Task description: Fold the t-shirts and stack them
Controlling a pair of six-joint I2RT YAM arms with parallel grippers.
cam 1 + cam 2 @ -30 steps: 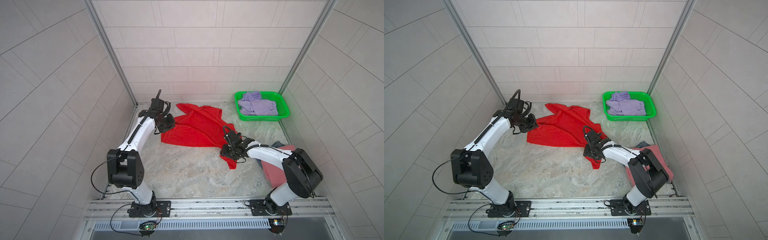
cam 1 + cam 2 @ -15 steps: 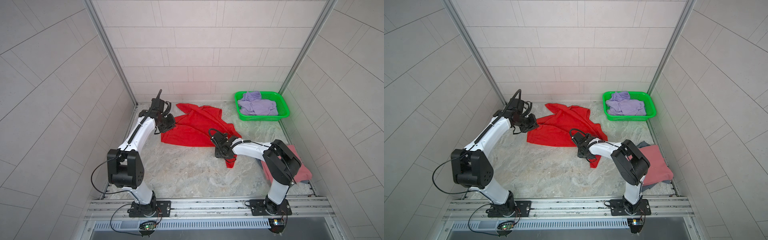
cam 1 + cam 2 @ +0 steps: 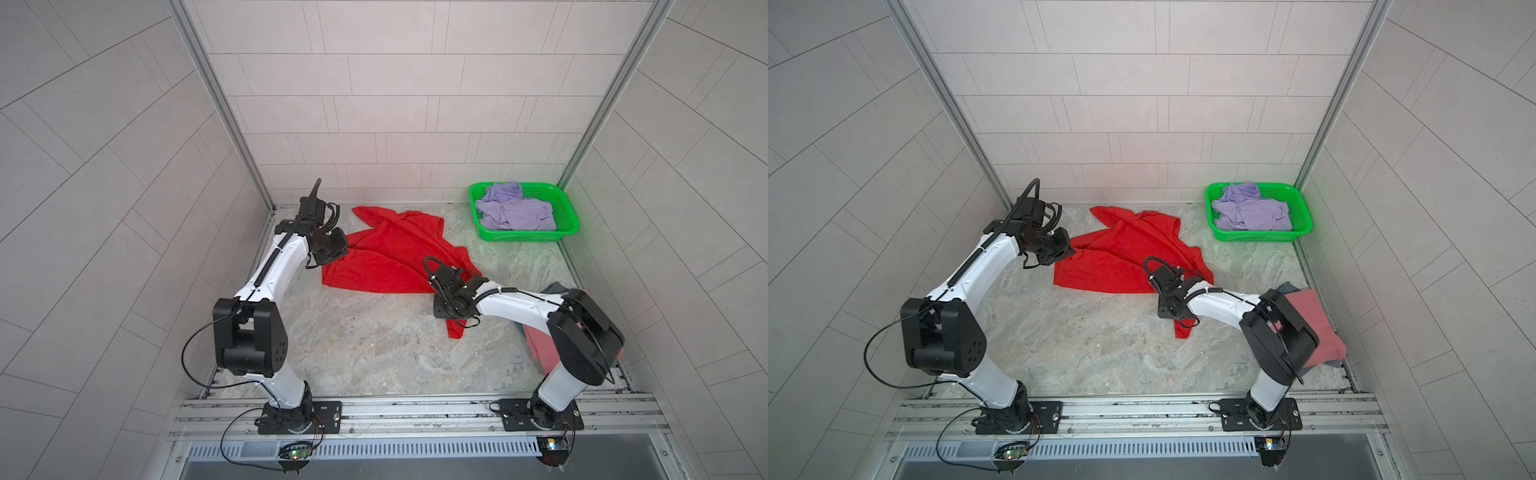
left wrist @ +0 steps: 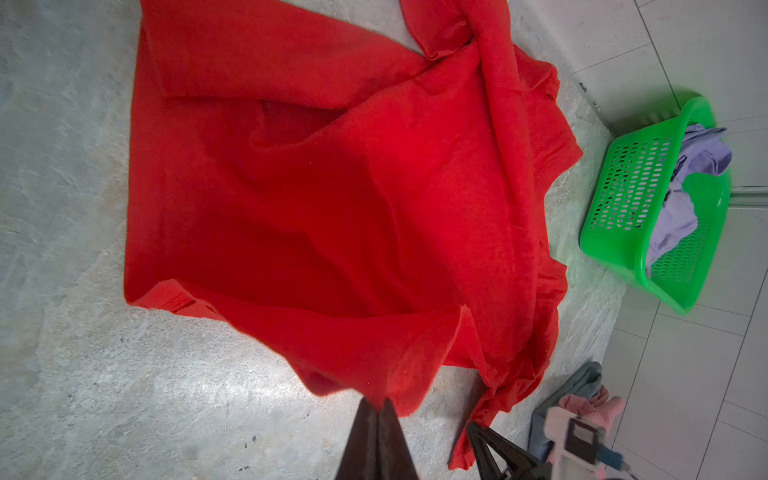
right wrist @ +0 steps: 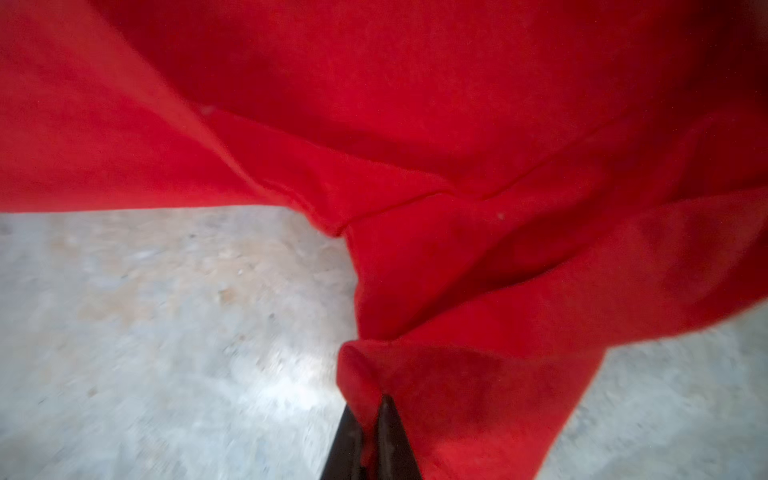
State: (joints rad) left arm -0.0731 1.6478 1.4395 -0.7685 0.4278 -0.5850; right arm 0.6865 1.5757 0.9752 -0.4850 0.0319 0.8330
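Bright, even light (right-wrist view blurred)

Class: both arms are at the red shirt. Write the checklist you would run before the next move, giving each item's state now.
1. Left gripper shut on red shirt edge: ok.
2. Right gripper shut on a red fold: ok.
3. Shirt lying flat: not ok, twisted and bunched.
4. Bare table in front for spreading: ok.
5. Right elbow clear of pink shirt: cannot tell, it overlaps in both top views.
6. Lavender shirt in basket, out of the way: ok.
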